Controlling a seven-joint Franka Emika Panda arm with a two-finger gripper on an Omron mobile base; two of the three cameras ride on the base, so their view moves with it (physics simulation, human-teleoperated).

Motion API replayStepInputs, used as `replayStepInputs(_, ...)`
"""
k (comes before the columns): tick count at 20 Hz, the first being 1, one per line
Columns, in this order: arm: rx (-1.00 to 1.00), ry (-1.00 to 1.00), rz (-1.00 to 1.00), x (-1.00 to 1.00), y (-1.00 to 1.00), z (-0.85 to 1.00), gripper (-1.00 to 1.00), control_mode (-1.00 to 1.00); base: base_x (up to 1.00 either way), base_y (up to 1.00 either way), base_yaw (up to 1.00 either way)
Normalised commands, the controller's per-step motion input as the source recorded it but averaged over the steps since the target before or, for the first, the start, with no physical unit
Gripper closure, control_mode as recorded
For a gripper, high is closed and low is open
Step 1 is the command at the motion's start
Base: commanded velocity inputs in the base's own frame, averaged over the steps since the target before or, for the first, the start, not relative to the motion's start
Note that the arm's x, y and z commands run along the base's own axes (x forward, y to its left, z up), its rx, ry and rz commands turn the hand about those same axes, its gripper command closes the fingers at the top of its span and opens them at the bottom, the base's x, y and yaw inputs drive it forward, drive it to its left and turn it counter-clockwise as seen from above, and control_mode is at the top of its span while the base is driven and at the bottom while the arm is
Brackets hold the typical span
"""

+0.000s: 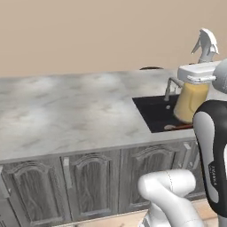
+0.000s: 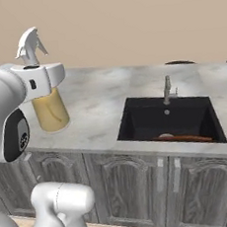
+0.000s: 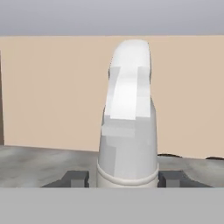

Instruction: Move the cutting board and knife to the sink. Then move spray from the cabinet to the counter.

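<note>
The spray (image 1: 191, 100) is a clear bottle of orange-yellow liquid with a whitish trigger nozzle, and it hangs upright in the air in front of the counter (image 1: 66, 111). My gripper (image 1: 195, 79) is shut on its neck from the side. The spray (image 2: 51, 111) and gripper (image 2: 44, 86) are at the left of the right base view. In the hand view the nozzle of the spray (image 3: 129, 113) rises between the fingertips (image 3: 77, 178). The dark sink (image 2: 168, 117) holds the reddish-brown cutting board (image 2: 183, 138) at its front wall. The knife is not clear to see. The cabinet is below the counter.
A thin grey faucet (image 2: 166, 90) stands at the back rim of the sink (image 1: 153, 111). Grey wood door fronts (image 1: 88, 186) run below the counter (image 2: 94, 100). A plain beige wall lies behind it. My white arm (image 2: 7, 121) rises close to the cameras.
</note>
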Motion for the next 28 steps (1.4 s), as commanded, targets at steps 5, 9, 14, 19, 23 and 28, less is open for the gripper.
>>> replayStepInputs(5, 0.0, 0.0, 0.0, 0.0, 0.0, 0.0, 1.0, 1.0, 0.19, 1.0, -0.05)
replayStepInputs(9, 0.0, 0.0, 0.0, 0.0, 0.0, 0.0, 1.0, 1.0, 0.4, 1.0, -0.11)
replayStepInputs(14, 0.0, 0.0, 0.0, 0.0, 0.0, 0.0, 1.0, 1.0, 0.67, 0.87, -0.16)
replayStepInputs(19, 0.0, 0.0, 0.0, 0.0, 0.0, 0.0, 1.0, 1.0, 0.72, 0.49, -0.08)
replayStepInputs(23, 0.0, 0.01, 0.02, 0.07, -0.03, -0.04, 1.0, -1.0, 0.29, 0.03, 0.01)
replayStepInputs(28, 0.0, 0.04, 0.23, 0.3, -0.28, -0.23, 1.0, -1.0, 0.0, 0.0, 0.0)
